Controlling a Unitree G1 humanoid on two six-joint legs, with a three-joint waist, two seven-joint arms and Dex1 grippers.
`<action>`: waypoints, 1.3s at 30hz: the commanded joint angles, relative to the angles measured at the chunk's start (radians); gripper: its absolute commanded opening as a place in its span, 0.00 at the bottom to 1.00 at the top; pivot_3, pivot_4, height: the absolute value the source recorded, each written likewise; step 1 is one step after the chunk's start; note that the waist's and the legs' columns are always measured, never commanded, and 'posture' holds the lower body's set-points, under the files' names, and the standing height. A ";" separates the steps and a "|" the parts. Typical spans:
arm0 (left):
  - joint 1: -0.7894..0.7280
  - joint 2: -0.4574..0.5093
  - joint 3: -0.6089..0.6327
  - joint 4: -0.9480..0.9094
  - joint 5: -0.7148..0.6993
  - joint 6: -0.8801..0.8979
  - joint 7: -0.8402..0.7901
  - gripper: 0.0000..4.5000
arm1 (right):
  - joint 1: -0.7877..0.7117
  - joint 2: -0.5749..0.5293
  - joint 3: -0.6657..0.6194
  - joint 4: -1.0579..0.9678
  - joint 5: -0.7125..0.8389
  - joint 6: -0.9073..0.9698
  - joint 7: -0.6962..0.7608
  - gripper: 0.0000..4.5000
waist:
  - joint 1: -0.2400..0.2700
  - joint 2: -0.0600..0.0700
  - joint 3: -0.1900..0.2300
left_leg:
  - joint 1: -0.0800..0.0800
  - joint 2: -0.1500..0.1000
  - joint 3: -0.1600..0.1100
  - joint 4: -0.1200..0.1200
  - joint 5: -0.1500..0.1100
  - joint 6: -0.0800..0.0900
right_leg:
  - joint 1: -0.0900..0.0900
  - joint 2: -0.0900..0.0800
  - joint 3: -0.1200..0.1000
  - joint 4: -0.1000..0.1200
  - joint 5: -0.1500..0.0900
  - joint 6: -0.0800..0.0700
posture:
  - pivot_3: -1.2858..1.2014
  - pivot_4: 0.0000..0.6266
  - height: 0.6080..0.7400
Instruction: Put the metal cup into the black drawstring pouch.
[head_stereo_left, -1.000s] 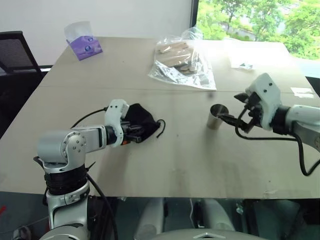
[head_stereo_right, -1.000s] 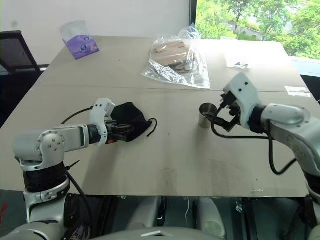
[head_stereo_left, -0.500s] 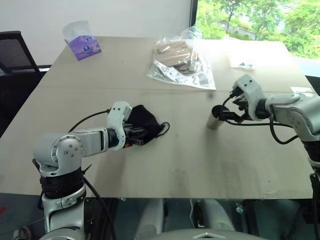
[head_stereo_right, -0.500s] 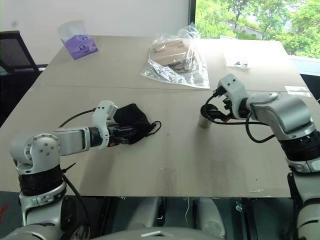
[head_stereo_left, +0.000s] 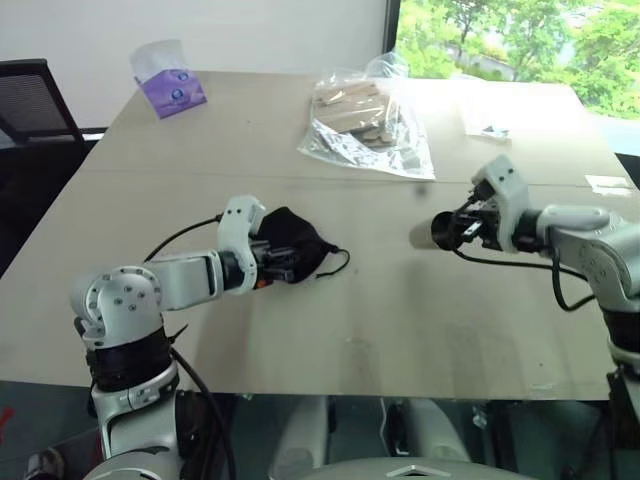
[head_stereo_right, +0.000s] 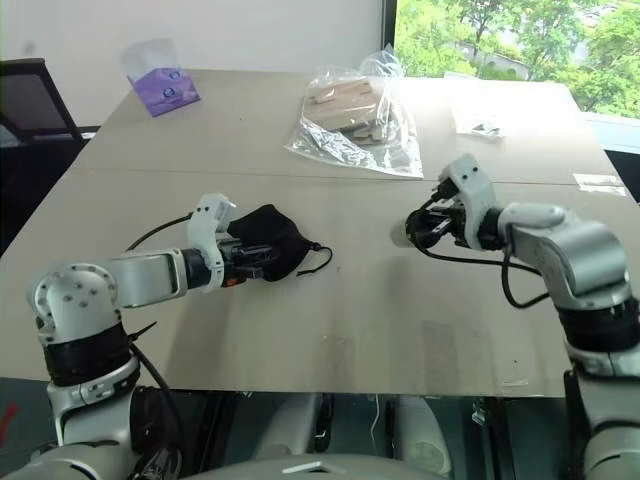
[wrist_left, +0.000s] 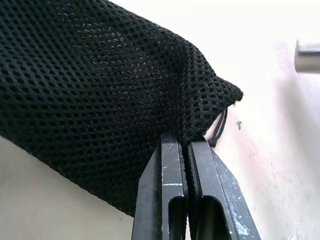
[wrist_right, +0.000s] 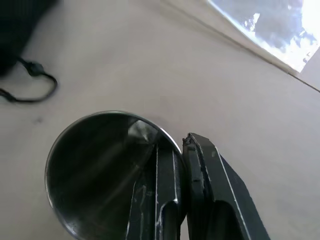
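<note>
The metal cup is tipped on its side just over the table at centre right, base toward the pouch. My right gripper is shut on its rim. In the right wrist view one finger sits inside the cup and the other outside. The black drawstring pouch lies at centre left, its cord trailing right. My left gripper is shut on the pouch's near edge. In the left wrist view the fingers pinch the black mesh.
A clear plastic bag of wooden blocks lies at the back centre. A purple tissue pack stands at the back left, beside a black chair. Small items and a paper label lie far right.
My right gripper has lifted the cup by its rim. The cup has gone from upright to tipped on its side. The left gripper still holds the pouch.
</note>
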 joint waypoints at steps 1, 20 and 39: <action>-0.061 -0.005 0.012 0.063 -0.057 0.002 0.033 0.00 | 0.107 0.068 -0.115 -0.184 0.065 0.005 -0.064 0.02 | 0.000 0.000 0.000 | -0.001 0.000 0.000 0.000 0.000 0.000 | -0.001 0.000 0.000 0.000 0.000 0.000 | 0.52 0.24 1.00; -0.201 0.028 -0.030 0.350 -0.192 0.002 0.100 0.00 | 0.296 0.530 0.145 -0.016 -0.022 -0.591 -0.014 0.02 | -0.005 0.000 0.000 | -0.009 0.000 0.001 0.001 0.003 -0.005 | -0.011 0.004 0.001 0.002 0.000 0.000 | 0.52 0.24 1.00; -0.142 0.044 -0.013 0.290 -0.474 -0.009 0.324 0.00 | 0.207 0.685 0.294 0.526 -0.295 -0.938 0.035 0.02 | -0.006 -0.001 -0.001 | -0.009 0.000 0.000 0.001 0.004 -0.006 | -0.011 0.001 0.001 0.003 0.000 0.000 | 0.52 0.24 1.00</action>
